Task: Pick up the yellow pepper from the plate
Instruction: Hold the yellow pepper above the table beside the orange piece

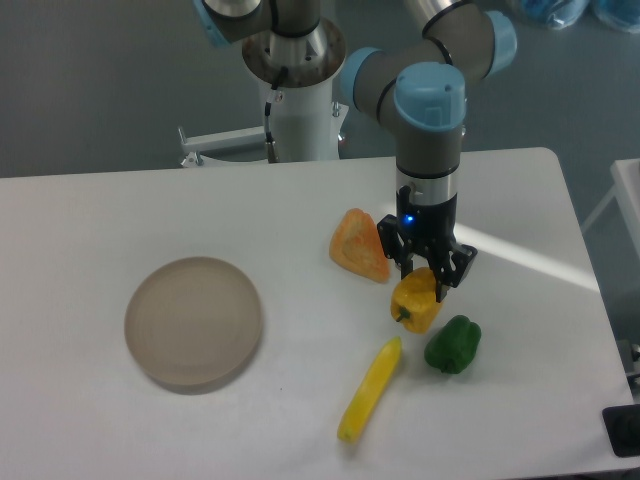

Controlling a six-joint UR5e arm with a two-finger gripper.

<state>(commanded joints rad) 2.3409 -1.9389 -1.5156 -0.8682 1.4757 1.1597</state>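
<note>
1. At 3 o'clock from the bare plate (193, 321), well apart, the pepper (417, 303) is held in the air above the table (300, 200).
2. Gripper (424, 281): fingers close around the pepper's top, seemingly gripping it.
3. Step: grasp appears made; the pepper is already lifted.

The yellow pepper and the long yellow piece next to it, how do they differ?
The yellow pepper is short, blocky and orange-tinted; the long yellow piece is slim, tapered and a paler lemon yellow. The pepper sits between the fingers of the claw, while the long piece lies untouched on the white table. The pepper is next to the green pepper; the long piece lies farther forward. Neither is on the plate.
</note>
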